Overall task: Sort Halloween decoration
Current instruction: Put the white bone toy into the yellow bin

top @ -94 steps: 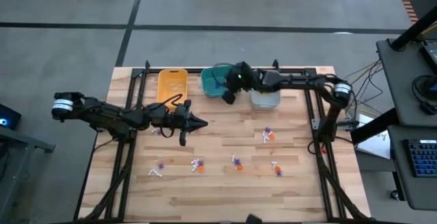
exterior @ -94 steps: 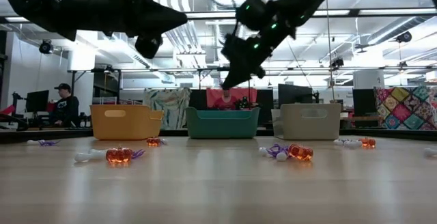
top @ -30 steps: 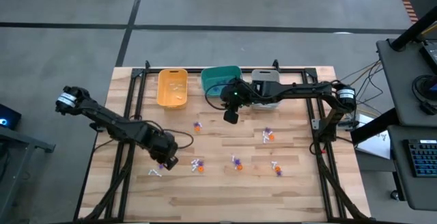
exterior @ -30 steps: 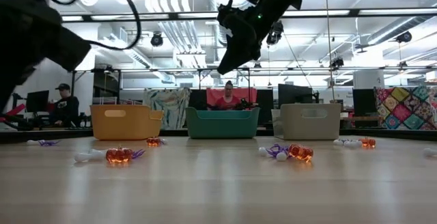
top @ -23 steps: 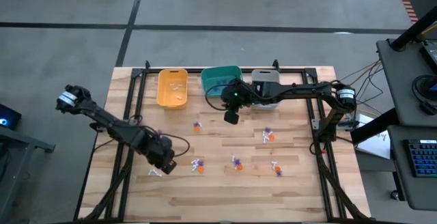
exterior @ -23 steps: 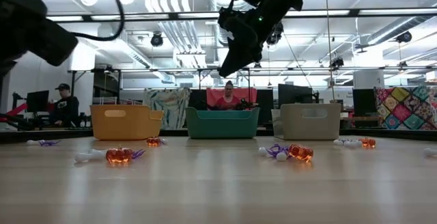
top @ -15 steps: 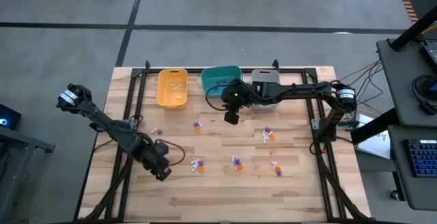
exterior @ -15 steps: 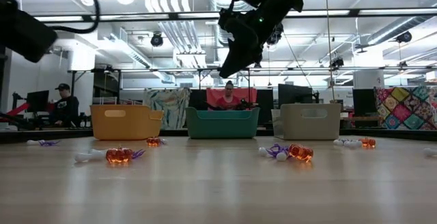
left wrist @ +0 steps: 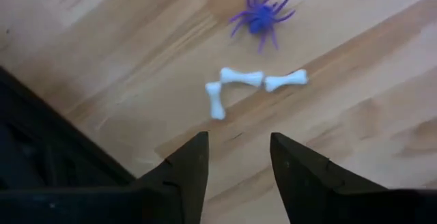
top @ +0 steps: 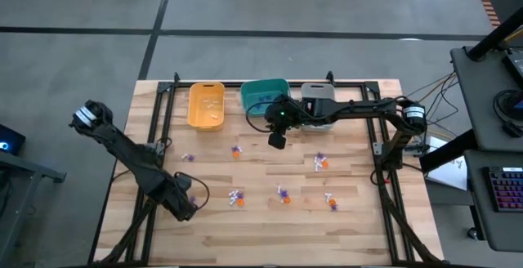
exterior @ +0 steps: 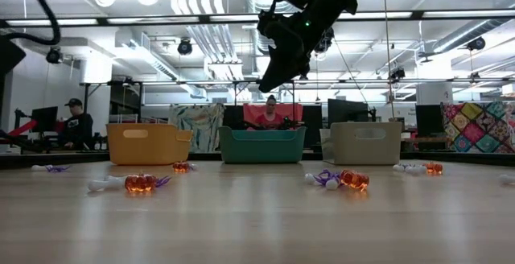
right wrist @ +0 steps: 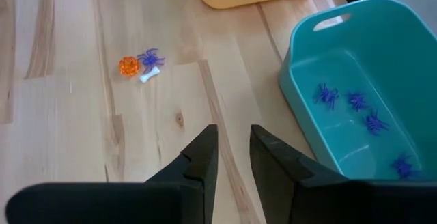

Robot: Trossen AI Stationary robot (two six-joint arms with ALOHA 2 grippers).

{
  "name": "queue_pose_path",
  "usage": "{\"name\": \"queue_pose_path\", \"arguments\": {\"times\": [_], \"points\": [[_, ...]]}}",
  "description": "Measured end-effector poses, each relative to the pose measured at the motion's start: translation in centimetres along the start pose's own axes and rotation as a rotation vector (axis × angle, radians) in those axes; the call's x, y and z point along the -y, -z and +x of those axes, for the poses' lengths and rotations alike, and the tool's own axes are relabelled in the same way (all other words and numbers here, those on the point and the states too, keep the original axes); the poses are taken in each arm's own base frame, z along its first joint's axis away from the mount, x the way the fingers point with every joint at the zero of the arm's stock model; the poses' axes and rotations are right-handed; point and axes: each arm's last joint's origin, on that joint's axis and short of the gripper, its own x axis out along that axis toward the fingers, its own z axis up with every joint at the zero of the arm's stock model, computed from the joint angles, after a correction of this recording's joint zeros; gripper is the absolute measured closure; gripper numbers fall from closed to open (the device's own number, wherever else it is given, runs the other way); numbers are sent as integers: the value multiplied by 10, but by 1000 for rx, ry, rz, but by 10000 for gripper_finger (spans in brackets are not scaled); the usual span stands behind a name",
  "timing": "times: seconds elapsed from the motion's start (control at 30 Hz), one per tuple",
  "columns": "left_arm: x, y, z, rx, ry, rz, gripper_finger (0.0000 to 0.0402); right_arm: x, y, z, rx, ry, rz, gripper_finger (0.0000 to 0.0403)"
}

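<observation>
Left gripper (left wrist: 235, 162) — jaws parted, empty — hovers over white bones (left wrist: 240, 84) beside a purple spider (left wrist: 260, 16) on the bench (top: 270, 219); next, descend and pinch one bone. Right gripper (right wrist: 230, 152), slightly parted, empty, waits near the teal bin (right wrist: 355, 94).

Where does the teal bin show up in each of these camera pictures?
High view: teal bin at the table's far edge, middle of three bins.
Low view: teal bin at centre, far across the table.
Left wrist view: not in it.
Right wrist view: teal bin, purple spiders inside.
Shared landmark: the yellow bin beside it.
</observation>
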Motion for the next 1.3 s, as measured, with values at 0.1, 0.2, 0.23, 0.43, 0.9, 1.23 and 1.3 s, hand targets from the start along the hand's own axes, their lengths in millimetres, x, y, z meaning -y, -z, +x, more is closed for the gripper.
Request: {"name": "queue_pose_path", "arguments": {"times": [0.1, 0.2, 0.23, 0.43, 0.9, 1.23, 1.3], "points": [[2, 0, 8, 9, -43, -1, 261, 0, 0, 0, 0, 0, 1, 330], [3, 0, 18, 19, -90, 7, 261, 0, 0, 0, 0, 0, 9, 328], [4, -1, 21, 23, -106, 13, 261, 0, 0, 0, 0, 0, 9, 327], [7, -3, 38, 33, -184, 37, 261, -2, 0, 0, 0, -3, 7, 319], [9, -3, 40, 34, -184, 53, 357, -2, -2, 0, 18, -3, 18, 335], [3, -3, 34, 31, -193, 22, 399, -2, 2, 2, 5, -3, -3, 335], [4, -2, 27, 26, -161, 16, 400, -2, 3, 3, 2, -3, -4, 335]]}}
